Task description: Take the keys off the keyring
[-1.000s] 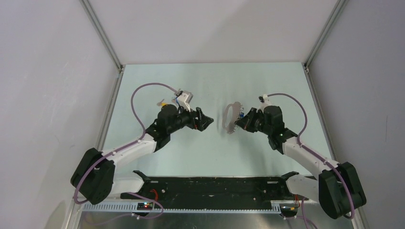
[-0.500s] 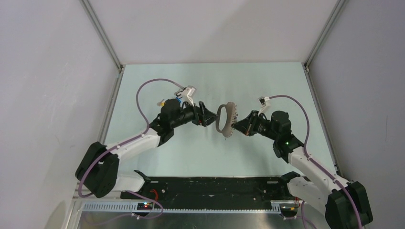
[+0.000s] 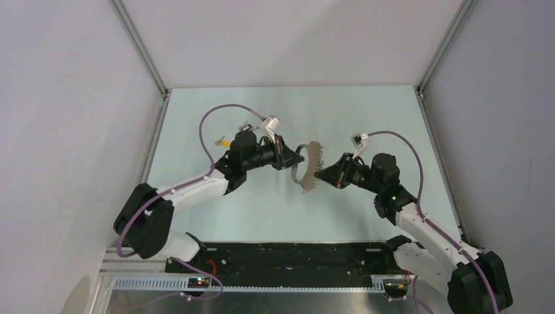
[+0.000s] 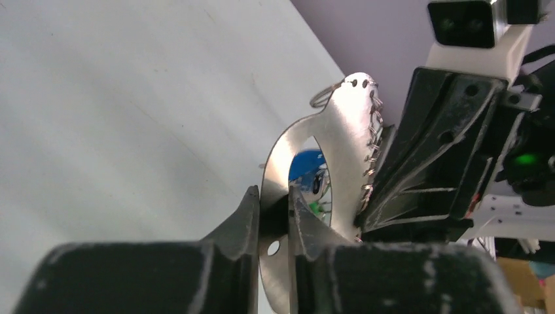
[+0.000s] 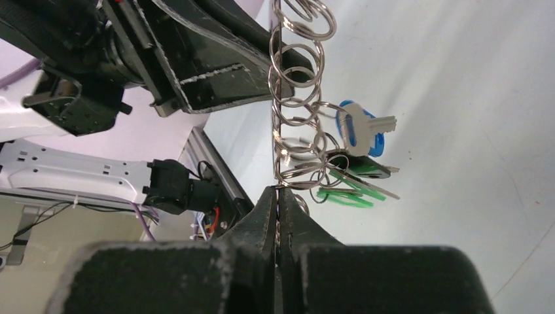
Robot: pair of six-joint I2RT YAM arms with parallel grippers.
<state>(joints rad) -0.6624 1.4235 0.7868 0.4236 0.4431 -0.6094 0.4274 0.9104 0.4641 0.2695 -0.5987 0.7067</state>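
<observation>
The keyring is a flat silver oval plate held in the air between both arms. Small split rings line its right edge. My left gripper is shut on its left band, one finger outside and one inside the oval. My right gripper is shut on the thin right edge below the rings. A blue-headed key and green-headed keys hang from the rings, on the side away from the left gripper. The blue key shows through the oval's opening.
A small yellow-headed item lies on the pale green table behind the left wrist. Aluminium rails run along the table's sides. The black base plate spans the near edge.
My left gripper moved right to the keyring and closed on its left band. My right gripper swung the keyring toward it and tilted it, still shut on it.
</observation>
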